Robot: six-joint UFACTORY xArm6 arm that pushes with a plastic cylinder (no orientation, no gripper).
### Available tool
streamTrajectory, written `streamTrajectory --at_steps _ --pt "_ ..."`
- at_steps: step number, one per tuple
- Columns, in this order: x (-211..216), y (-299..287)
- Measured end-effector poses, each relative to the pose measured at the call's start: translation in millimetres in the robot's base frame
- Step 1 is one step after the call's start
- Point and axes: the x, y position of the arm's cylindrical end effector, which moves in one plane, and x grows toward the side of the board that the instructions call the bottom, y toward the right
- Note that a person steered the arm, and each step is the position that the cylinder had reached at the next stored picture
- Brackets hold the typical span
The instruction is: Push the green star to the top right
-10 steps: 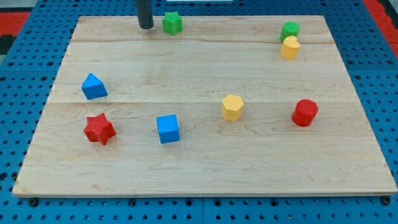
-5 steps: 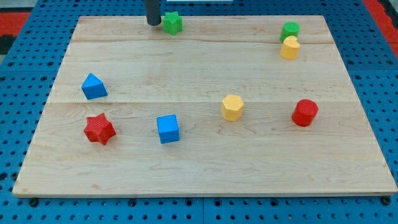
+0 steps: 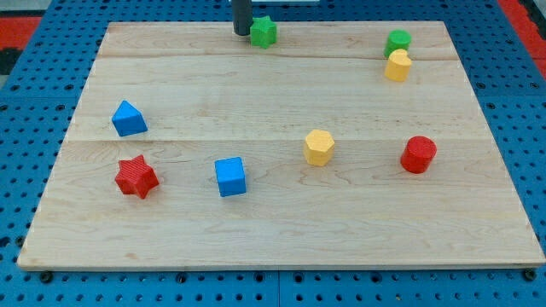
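Observation:
The green star (image 3: 264, 31) lies near the top edge of the wooden board (image 3: 281, 230), a little left of centre. My tip (image 3: 242, 32) is right against its left side, touching or nearly so. The dark rod rises out of the view's top. A green cylinder (image 3: 397, 41) stands at the top right with a yellow cylinder-like block (image 3: 397, 66) just below it, touching.
A blue triangular block (image 3: 128, 118) sits at the left. A red star (image 3: 136, 177) is at the lower left. A blue cube (image 3: 230, 176) is below centre. A yellow hexagonal block (image 3: 318, 147) and a red cylinder (image 3: 418, 154) lie to the right.
My tip has moved right along the top edge and reached the green star. The star has slid to the right by about 30 pixels. The other blocks have not moved.

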Motion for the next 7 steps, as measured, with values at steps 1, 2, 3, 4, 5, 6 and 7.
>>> streamTrajectory --at_steps 1,2,3,4,5,6,7 --pt "0 21" --pt "0 51" --pt "0 76" --pt "0 95" --pt "0 110" --pt "0 113" --pt "0 113"
